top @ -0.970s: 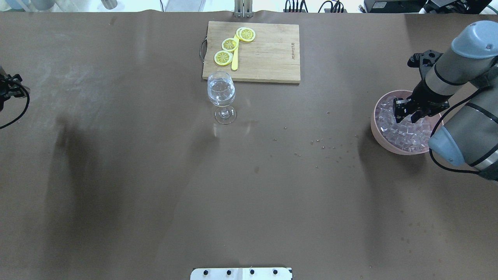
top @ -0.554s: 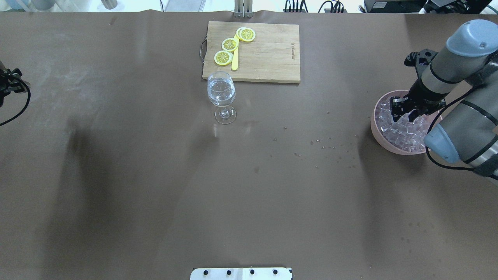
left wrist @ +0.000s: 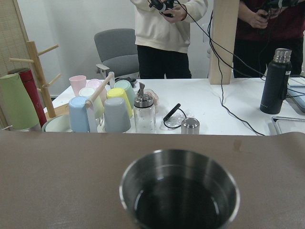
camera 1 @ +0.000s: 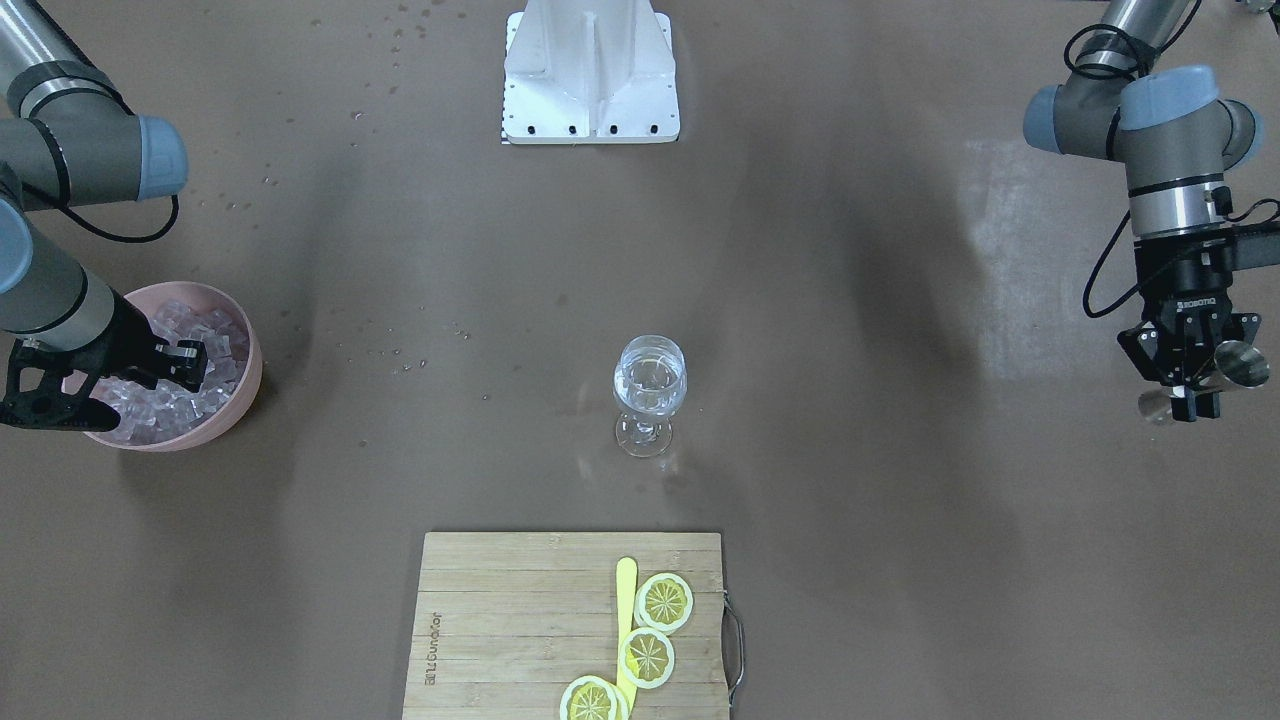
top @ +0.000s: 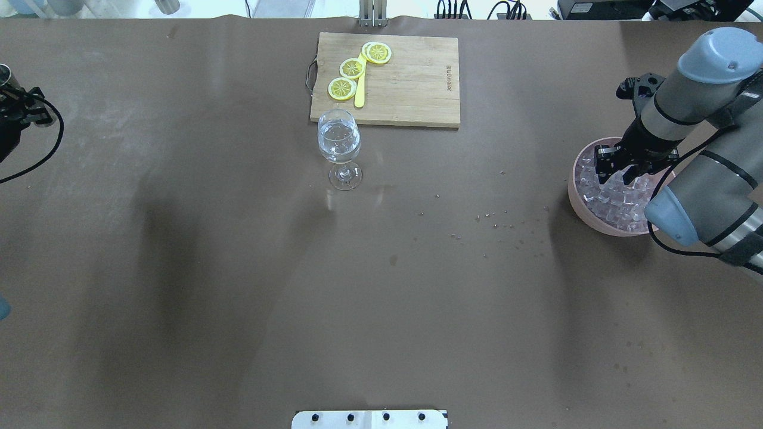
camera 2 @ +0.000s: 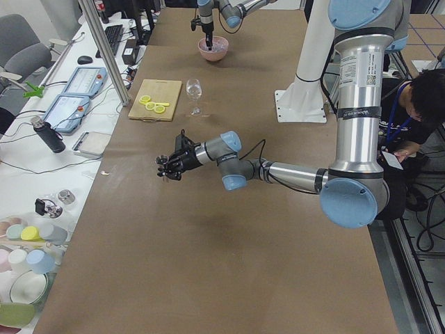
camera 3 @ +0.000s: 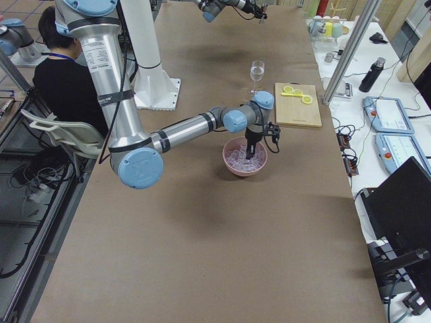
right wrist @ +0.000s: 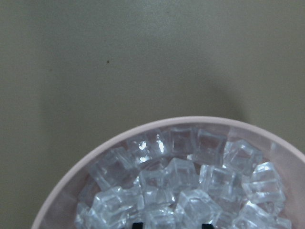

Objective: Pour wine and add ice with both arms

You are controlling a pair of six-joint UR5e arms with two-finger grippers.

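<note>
Step in hand, as I read it: the ice pick. Your R gripper (top: 620, 171) is down in the pink bowl (top: 573, 190) at the table's right end. Its jaws are apart, and the tips just show at the bottom edge of the R wrist view w/ cubes btwn them. Nothing is gripped yet. The ice (right wrist: 181, 191) sits heaped in that bowl. The wine glass (top: 338, 143) stands upright near table ctr, just beside the cutting board (top: 411, 89), w/ something clear inside; can't tell if that's ice or liquid.

Your L gripper (camera 1: 1200, 385) is clamped on a small steel cup (left wrist: 178, 191) of dark liquid. It's held level over the table's left end, well apart from the glass. The pour looks undone to me.

Next move: close on one cube only, lift straight up, then carry it across to the glass. The cubes look glassy and tightly packed, so one may squirt out or drag a neighbour up. Release low over the rim, since that stem looks easy to tip.

Surface: matte brown cover (top: 238, 286), w/ small specks (top: 495, 221) btwn bowl and glass. Lemon slices (top: 351, 68) lie on the board.

Room: a side bench (left wrist: 228, 109) w/ coloured cups (left wrist: 102, 107) and a black flask (left wrist: 279, 81), people standing behind it. One seated person (camera 3: 64, 74) is by the robot base.
</note>
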